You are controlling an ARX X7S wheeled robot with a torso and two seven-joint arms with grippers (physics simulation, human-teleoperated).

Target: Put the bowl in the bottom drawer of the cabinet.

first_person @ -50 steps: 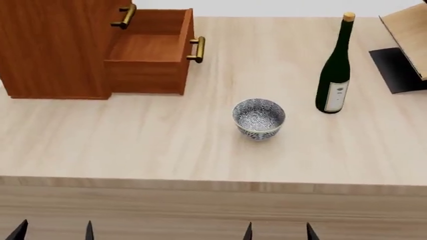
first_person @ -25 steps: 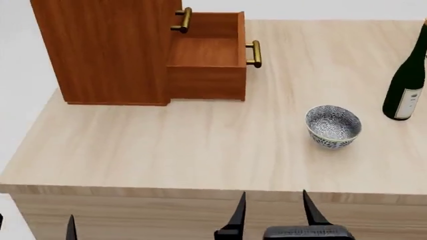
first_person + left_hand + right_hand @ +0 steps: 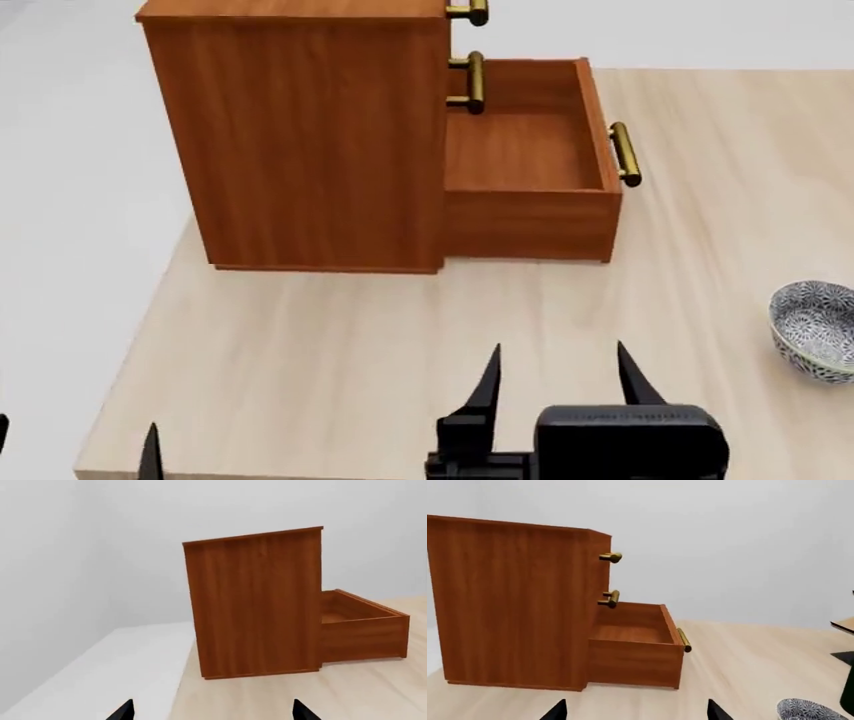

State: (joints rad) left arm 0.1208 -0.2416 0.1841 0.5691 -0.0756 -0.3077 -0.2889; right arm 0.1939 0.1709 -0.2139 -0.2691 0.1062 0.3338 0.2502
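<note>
The reddish-brown cabinet (image 3: 314, 140) stands at the table's far left, and its bottom drawer (image 3: 527, 150) is pulled out, showing nothing inside. The brass handle (image 3: 625, 153) faces right. The blue-patterned bowl (image 3: 817, 343) sits upright on the table at the head view's right edge. Its rim also shows in the right wrist view (image 3: 810, 711). My right gripper (image 3: 558, 372) is open and holds nothing, hovering over the table's front, in front of the drawer and left of the bowl. At the front left corner, only the tips of my open left gripper (image 3: 74, 450) show.
The light wooden table (image 3: 334, 350) ends just left of the cabinet, with a white floor beyond. The two upper drawers are closed, with their brass handles (image 3: 467, 80) sticking out. A black base (image 3: 846, 657) and a dark bottle edge (image 3: 848, 700) show at the right wrist view's edge.
The head view has swung left and closer: cabinet and drawer slid rightwards in view, the bowl went to the right edge, the bottle left view. My right gripper has risen into view.
</note>
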